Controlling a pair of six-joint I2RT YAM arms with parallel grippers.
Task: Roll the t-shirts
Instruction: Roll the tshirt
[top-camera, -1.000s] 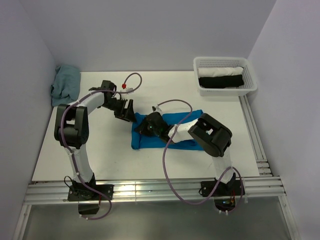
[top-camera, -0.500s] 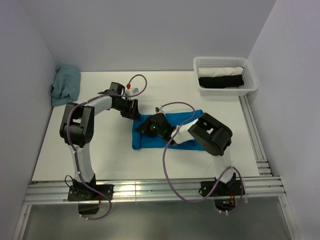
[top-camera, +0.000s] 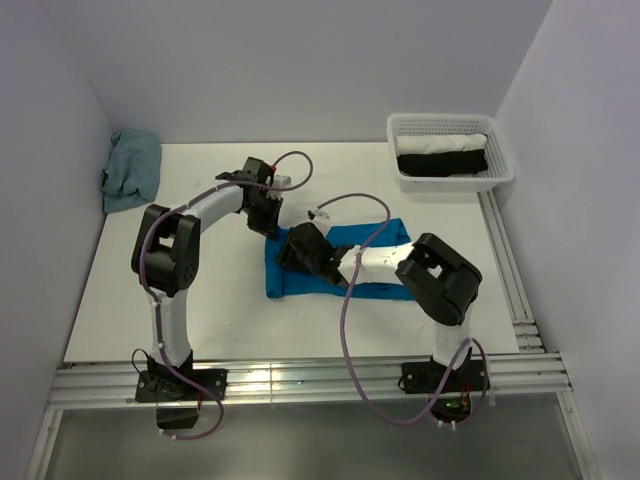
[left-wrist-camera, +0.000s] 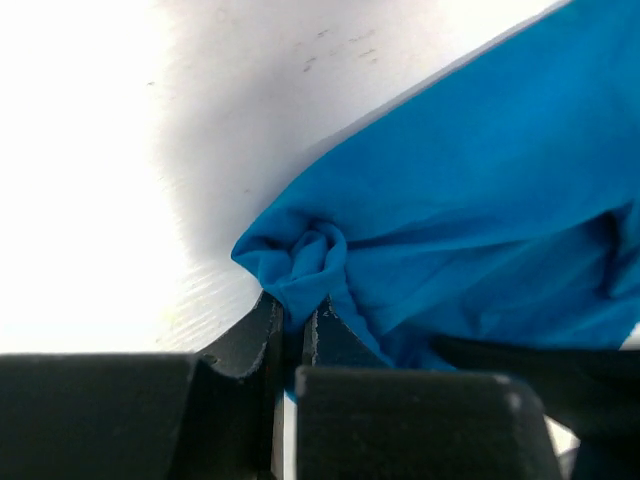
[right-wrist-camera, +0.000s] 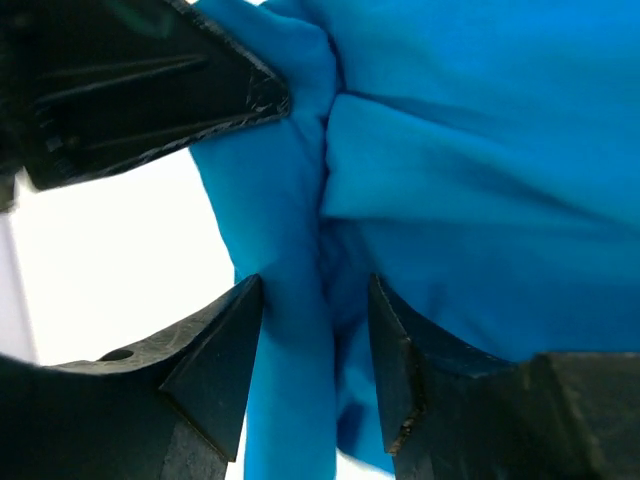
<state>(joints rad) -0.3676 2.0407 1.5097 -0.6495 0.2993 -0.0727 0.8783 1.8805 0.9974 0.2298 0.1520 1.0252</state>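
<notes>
Risk first: our left end effector pinches only a small bunched corner of the turquoise tee, which lies flat on the tabletop, so it may slip. We see the right end effector narrowly parted astride a fold (an uneven pull would skew the roll).

Soft, even light is filling the overhead view, with glare streaking the metal rail at six o'clock. In the left wrist view the table is blowing out to white at nine o'clock, a grey shadow is lying at twelve, and the turquoise tee is rendering sharp. In the right wrist view the fingers are showing black at six.
</notes>
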